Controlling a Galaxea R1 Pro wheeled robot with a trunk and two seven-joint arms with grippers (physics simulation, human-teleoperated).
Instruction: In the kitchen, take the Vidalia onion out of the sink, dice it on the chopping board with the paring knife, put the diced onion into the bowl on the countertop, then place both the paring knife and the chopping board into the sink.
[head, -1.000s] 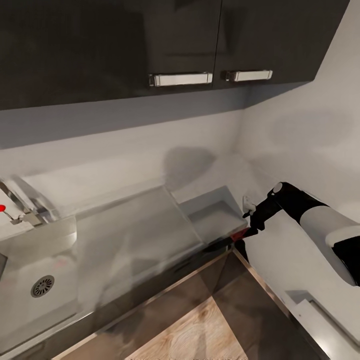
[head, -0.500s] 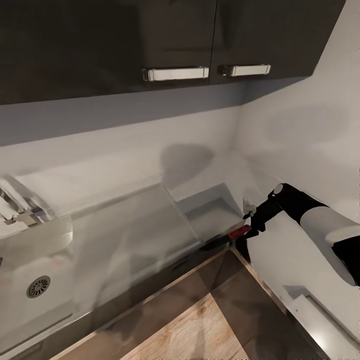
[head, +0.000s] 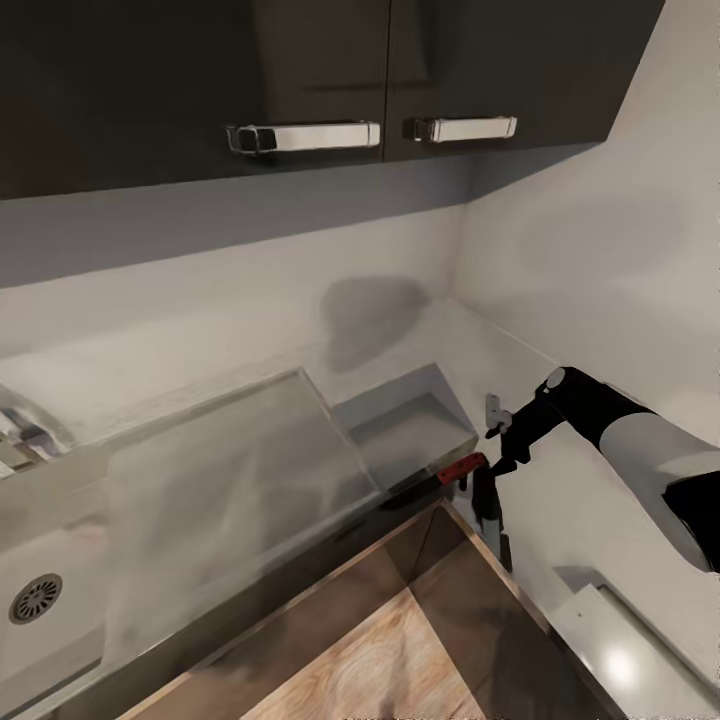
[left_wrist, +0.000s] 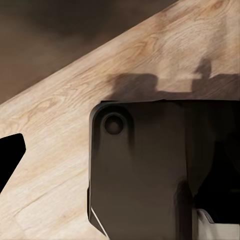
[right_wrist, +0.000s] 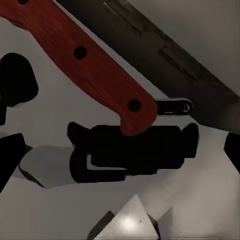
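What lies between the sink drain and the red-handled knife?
Head view: the flat, bare steel drainboard; the sink's small second basin sits just behind that line, beside the knife.

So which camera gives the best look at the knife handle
The right wrist view: the knife handle fills the frame close up, red-brown with three dark rivets, lying on the grey countertop. In the head view it is just a small red sliver at the counter edge by the right gripper. The left wrist view faces the wooden floor.
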